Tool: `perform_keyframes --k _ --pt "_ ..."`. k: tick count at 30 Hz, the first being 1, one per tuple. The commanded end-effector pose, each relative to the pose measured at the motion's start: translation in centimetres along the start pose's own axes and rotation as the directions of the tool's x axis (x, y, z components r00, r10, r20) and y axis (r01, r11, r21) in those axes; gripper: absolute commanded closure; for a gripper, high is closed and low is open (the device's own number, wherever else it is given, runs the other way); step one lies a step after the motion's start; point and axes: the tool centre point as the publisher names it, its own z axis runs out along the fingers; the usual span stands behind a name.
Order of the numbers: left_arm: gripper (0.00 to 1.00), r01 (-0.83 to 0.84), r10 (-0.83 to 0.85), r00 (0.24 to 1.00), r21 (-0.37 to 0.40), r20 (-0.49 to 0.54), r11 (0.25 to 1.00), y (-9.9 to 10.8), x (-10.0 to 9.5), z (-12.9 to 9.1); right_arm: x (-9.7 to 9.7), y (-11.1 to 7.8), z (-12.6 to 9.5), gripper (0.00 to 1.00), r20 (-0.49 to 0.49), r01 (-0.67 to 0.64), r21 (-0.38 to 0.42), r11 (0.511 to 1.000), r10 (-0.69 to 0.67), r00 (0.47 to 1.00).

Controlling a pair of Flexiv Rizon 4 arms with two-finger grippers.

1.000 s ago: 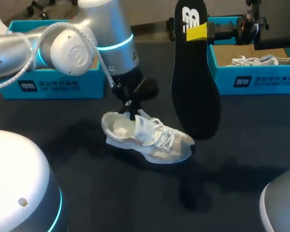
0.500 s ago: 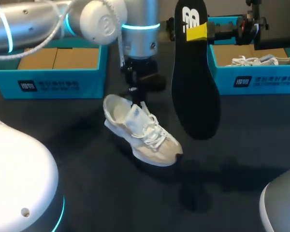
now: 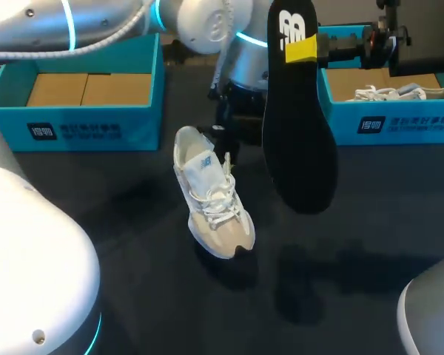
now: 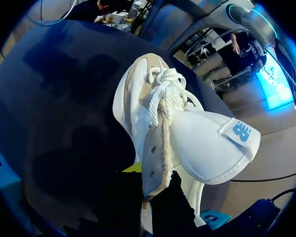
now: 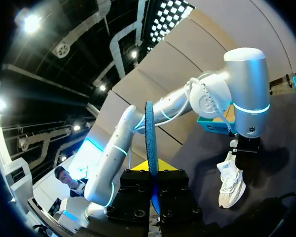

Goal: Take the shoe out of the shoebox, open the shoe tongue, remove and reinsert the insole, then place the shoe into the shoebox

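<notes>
Two grippers are both closed: the left gripper pinches the white shoe near its heel, and the right gripper pinches the black insole, held upright.

Dark table — matte, near-black top, soft-edged shadows spread across it, softly lit

The left arm is stretched level behind the white sneaker, with its wrist turned down at a tilt over the sneaker's heel end. The left gripper is closed on the sneaker's collar, whose side wall is pinched between the fingers. The right arm is held level, above and to the right of the sneaker. The right gripper is clamped on a black insole, which is held upright.
</notes>
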Motion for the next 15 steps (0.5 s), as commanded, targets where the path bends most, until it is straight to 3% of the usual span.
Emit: perform_keyframes --k 1,9,15 --pt "1.0 0.0 0.0 0.995 -0.002 -0.103 1.0 0.1 -0.3 -0.4 0.0 0.1 0.4 1.0 0.002 -0.002 0.001 1.0 0.002 1.0" --pt "1.0 -0.044 0.045 0.994 0.014 -0.097 0.999 0.2 -0.8 -0.2 0.0 0.1 0.4 1.0 0.002 -0.002 0.001 1.0 0.002 1.0" --pt "1.0 -0.111 0.106 0.99 -0.048 -0.094 0.993 0.6 -2.1 -0.1 0.0 0.1 0.4 1.0 0.002 -0.002 0.001 1.0 0.002 1.0"
